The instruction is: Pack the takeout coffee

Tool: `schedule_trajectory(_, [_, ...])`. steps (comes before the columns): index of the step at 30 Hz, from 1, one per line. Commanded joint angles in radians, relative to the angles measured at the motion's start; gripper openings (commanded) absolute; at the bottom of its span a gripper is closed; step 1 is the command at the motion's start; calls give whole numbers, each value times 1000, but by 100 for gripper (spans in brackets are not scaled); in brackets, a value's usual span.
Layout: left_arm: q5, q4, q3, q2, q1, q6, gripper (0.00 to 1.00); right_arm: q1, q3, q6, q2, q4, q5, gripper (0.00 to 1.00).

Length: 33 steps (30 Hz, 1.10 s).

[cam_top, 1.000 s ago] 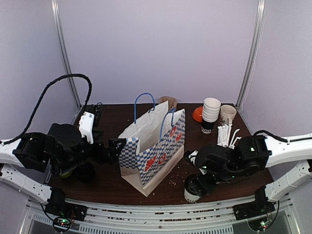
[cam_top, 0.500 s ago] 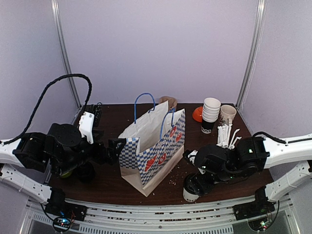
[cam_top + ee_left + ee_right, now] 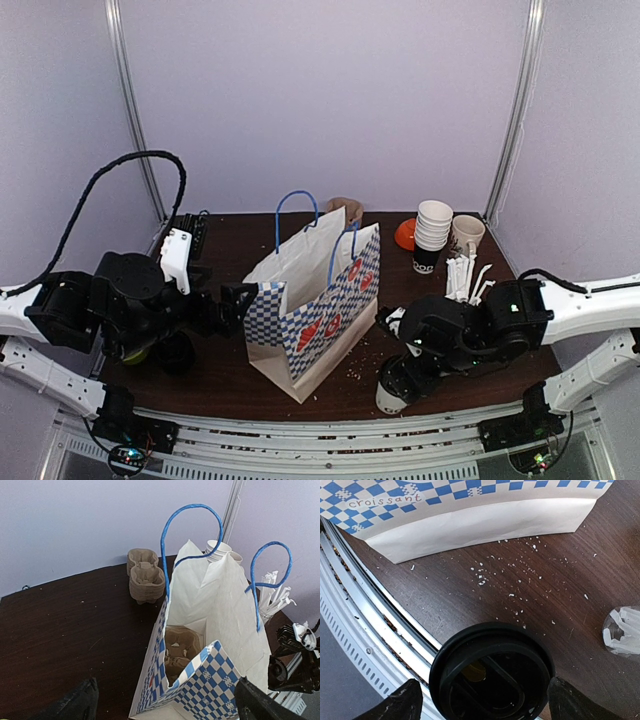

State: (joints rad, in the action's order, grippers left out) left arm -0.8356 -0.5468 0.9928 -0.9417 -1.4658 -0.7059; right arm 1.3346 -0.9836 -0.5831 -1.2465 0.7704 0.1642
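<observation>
The cup [image 3: 492, 672] stands upright at the near edge of the table [image 3: 560, 570], lid up, long axis vertical. The right gripper [image 3: 484, 696] straddles it, jaws spread, unclamped. The carrier tray [image 3: 176, 647] lies inside the checked bag [image 3: 210, 685], whose mouth the left gripper [image 3: 165, 705] flanks, released.

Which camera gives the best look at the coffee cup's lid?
The right wrist view: the cup's dark lid fills the lower frame, seen from above between the right gripper's fingers. The top external view shows only a bit of the cup's white side. The left wrist view shows the lid only small, at the right edge.
</observation>
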Motion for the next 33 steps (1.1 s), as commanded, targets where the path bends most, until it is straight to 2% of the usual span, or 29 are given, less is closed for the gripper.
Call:
schedule_trajectory(1, [3,43,-5,13,5,-12,98,-4,-47,-15,-4,86,5,90])
schedule_trajectory(9, [4,48,-8,9,5,-13,98,-3,-41,-15,-5,79,-13,94])
schedule_trajectory(24, [7,48,-9,7,5,-14,98,-10,15,-5,-24,30,-41,90])
schedule_trajectory(33, [3,43,-10,16,5,-18,98,-12,19,-2,-20,21,-57,77])
